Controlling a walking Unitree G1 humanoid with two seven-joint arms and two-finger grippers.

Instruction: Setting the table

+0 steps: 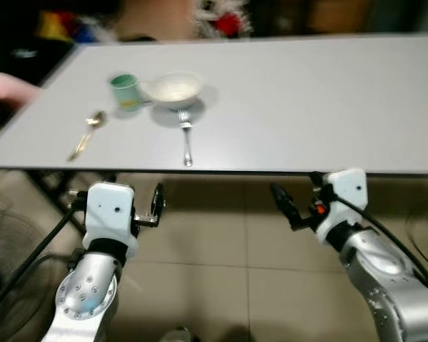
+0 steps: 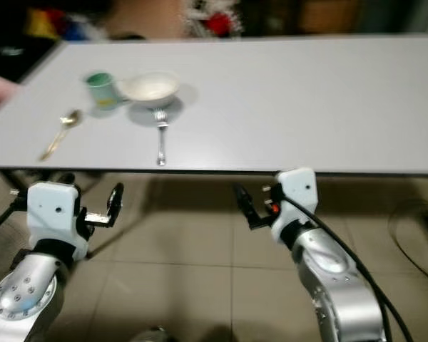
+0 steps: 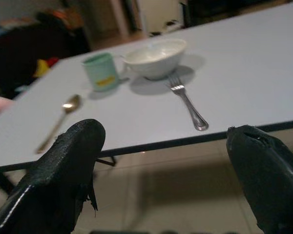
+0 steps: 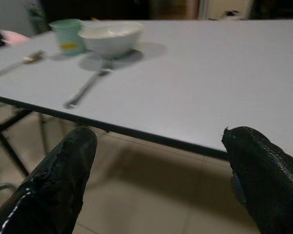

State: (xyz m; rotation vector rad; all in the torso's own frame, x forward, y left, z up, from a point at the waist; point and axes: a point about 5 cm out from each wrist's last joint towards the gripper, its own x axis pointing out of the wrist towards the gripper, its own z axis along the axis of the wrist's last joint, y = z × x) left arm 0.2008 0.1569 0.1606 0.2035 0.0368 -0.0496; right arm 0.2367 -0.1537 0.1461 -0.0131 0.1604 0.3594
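Nearest, over the tiled floor [image 1: 221, 278]: two silver arms, held above table height in front of the near edge of the table [image 1: 328, 107]. Left gripper [image 1: 154, 206] in front of the table's left part, right gripper [image 1: 284, 205] in front of its middle, both short of the edge and touching nothing. Fingers [image 3: 63, 165] of the left spread wide in the left wrist view, holding nothing; fingers [image 4: 58, 180] of the right likewise wide apart and empty in the right wrist view.

Beyond them, a broad pale grey tabletop running from near to far, bare over its whole right half. On the far left part, a white bowl [image 1: 172, 89] upright, with a small green cup [image 1: 125, 91] just beside it on the left — touching or a hair apart, cannot tell. Silver fork [image 1: 186, 137] lying in front of the bowl, tines close to the bowl's base, handle pointing toward the near edge. Gold-coloured spoon [image 1: 86, 134] further left, near the cup, lying at a slant with its bowl end toward the far side — well apart from the fork.
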